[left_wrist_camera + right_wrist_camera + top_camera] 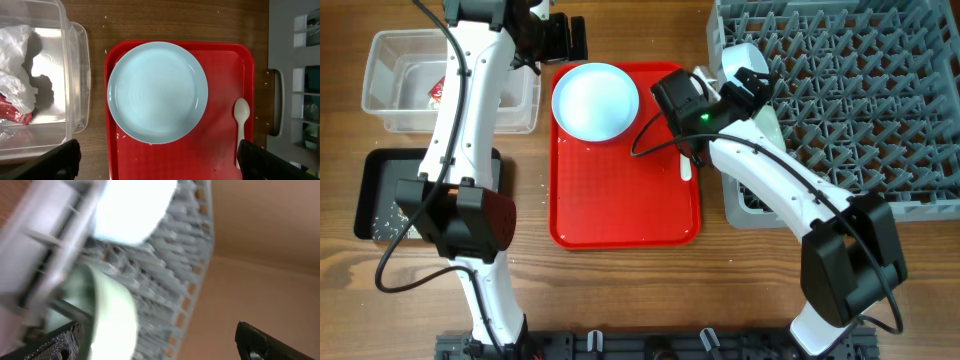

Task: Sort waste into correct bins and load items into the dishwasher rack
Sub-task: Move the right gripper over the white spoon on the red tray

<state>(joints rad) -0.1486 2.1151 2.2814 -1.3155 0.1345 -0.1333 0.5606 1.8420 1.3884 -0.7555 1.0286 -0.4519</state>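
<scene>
Plate (595,100) sits upper left on the red tray (620,210), just under the left claw (560,38) in frame. That claw's wide open and nearer. Right claw (752,78) is released too, at the rack's (860,90) left edge.

My L arm (470,110): white shell links, black joint housings, thin black cable running along it, small orange glow nr one joint. My R arm (770,185): same white/black build, green LED on the wrist block, black cable looping off it. L tool (560,38) all black; its fingers (272,162) matte black. R tool (748,82) mostly black; fingers (272,340) black too.
</scene>
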